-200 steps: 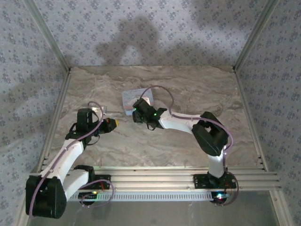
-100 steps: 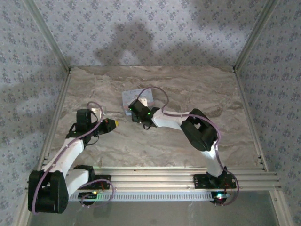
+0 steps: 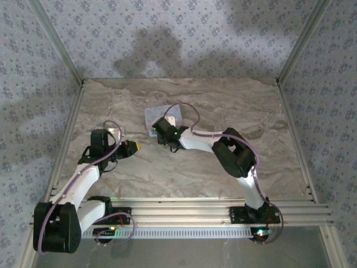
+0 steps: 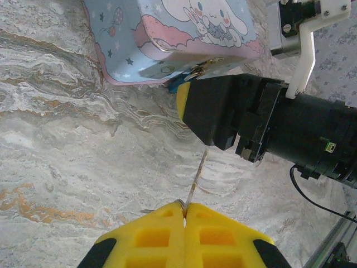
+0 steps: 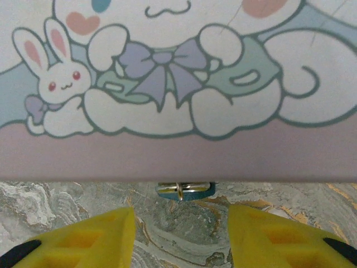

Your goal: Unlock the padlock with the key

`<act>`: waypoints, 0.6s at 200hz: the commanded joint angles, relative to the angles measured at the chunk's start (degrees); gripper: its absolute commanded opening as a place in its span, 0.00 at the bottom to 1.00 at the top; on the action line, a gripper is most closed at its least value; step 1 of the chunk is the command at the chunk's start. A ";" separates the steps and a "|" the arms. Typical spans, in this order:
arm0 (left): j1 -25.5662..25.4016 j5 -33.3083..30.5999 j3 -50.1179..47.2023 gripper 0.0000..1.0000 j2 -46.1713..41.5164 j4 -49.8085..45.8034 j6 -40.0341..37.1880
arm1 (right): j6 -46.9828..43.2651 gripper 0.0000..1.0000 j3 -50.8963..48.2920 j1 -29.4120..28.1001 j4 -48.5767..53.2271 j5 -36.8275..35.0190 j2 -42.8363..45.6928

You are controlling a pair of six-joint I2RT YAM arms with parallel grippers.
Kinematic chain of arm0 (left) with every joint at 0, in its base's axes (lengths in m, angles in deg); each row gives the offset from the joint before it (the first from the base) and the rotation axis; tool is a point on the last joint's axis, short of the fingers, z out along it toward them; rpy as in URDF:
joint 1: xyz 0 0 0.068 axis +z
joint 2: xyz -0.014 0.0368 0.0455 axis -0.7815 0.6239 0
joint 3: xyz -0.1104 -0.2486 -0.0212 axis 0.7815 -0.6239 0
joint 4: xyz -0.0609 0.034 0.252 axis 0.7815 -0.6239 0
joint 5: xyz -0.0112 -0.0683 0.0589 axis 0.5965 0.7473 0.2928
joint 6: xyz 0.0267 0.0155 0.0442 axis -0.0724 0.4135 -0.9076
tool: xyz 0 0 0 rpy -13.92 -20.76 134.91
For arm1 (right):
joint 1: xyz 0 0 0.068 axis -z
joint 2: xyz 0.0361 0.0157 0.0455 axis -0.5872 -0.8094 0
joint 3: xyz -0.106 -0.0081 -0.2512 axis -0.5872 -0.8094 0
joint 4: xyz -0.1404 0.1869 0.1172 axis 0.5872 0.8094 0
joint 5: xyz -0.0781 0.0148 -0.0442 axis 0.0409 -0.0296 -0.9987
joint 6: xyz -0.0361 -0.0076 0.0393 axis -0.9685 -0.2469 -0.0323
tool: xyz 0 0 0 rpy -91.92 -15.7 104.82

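A thin metal key (image 4: 196, 174) sticks out forward from my left gripper (image 4: 184, 207), whose yellow jaws are shut on its head. In the top view my left gripper (image 3: 135, 147) hovers left of the right one. The small blue padlock (image 5: 184, 191) with a silver shackle hangs at the front edge of a pastel cartoon box (image 5: 178, 84). My right gripper (image 5: 181, 234) is open just in front of the padlock, one yellow finger on each side and nothing between them. From the left wrist, a blue corner of the padlock (image 4: 174, 85) peeks out beside my right gripper's finger.
The cartoon box (image 3: 160, 115) lies on the marbled table (image 3: 223, 106) left of centre. Aluminium rails (image 3: 295, 139) and patterned walls enclose the table. My right arm (image 3: 234, 156) bends across the middle. Open table surface lies right of and behind the box.
My right gripper moved a little left, closer to the box's front edge, its elbow swung in, and its jaws narrowed slightly. The left arm with the key stayed put.
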 commanded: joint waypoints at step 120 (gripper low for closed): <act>0.03 1.20 -0.33 0.00 0.01 0.47 -1.04 | -0.26 0.41 5.46 1.04 1.70 -4.05 -5.30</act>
